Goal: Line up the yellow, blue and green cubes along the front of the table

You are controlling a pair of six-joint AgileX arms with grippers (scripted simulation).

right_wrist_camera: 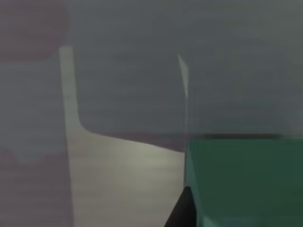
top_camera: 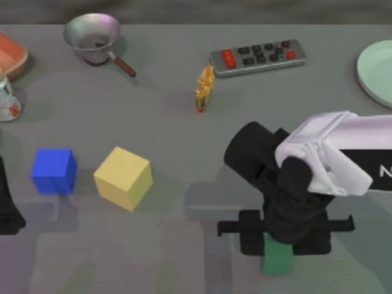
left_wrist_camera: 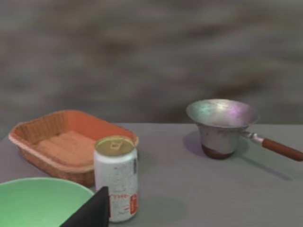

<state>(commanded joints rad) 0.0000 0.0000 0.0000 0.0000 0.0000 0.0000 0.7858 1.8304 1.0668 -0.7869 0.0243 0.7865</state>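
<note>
One cube matters right now: the green cube (top_camera: 277, 257), sitting directly beneath my right gripper (top_camera: 283, 245) near the front edge of the table (top_camera: 184, 153), well to the right of the yellow cube (top_camera: 123, 177). From above, the gripper's body covers the cube's upper part, with only its lower half showing below the fingers. In the right wrist view the green cube (right_wrist_camera: 246, 179) fills the near corner with a dark finger edge against it, so I judge the fingers are closed on it or very nearly so, but I cannot tell for certain from these views.

The blue cube (top_camera: 54, 171) lies just left of the yellow cube, the two close but apart, both farther back from the front edge than the green one. The yellow cube is turned at an angle; the blue sits square.

My left gripper (top_camera: 7, 208) is parked left of the blue cube, at the table's edge; I cannot tell its finger state. It is the nearer arm for those two.

Around the green cube the grey surface is flat and bare, with open room toward the yellow cube for a row.
</note>
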